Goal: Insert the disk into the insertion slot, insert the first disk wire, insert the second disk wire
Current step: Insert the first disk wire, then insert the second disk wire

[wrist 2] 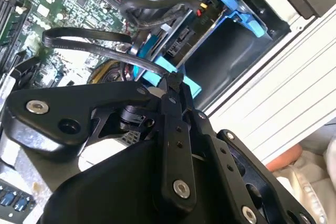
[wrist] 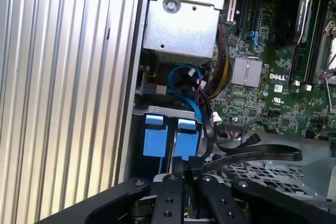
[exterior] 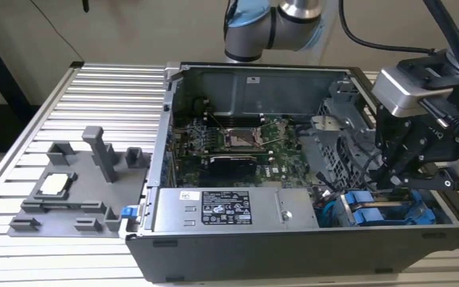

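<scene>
My gripper hangs over the near right corner of the open computer case, just above two blue carrier ends that sit side by side in the insertion slot. In both wrist views the fingertips are pressed together on the end of a flat black disk wire, which loops away over the motherboard. The blue carrier of the disk lies directly under the fingertips, with the other blue carrier beside it. The drive's metal body is hidden inside the cage.
The grey labelled power-supply box fills the case's near side, beside the drive bay. Behind it lies the green motherboard. The perforated drive cage and bundled cables crowd the gripper. A grey fixture stands on the ribbed table.
</scene>
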